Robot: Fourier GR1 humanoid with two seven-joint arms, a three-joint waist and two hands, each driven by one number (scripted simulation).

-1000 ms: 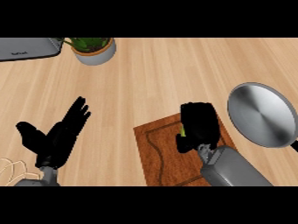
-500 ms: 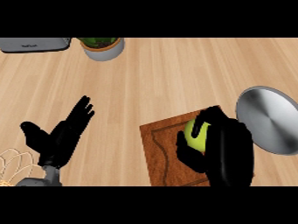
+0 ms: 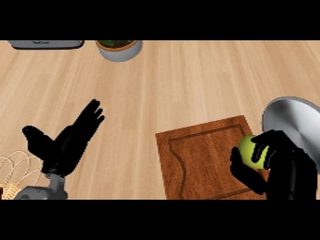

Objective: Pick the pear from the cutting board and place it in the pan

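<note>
Right hand [image 3: 284,171] curled round pear [image 3: 251,151] at cutting board [image 3: 197,159] edge — 1 step left: pan [image 3: 300,124]. Left hand [image 3: 65,143] flat, empty.

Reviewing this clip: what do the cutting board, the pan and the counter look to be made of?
Cutting board: dark reddish-brown wood, judging by grain streaks and a groove inside its edge; satin. Pan: probably metal, smooth pale grey with a soft sheen and a brighter rim. Counter: light wood or wood-look laminate, matte, with long grain lines.
</note>
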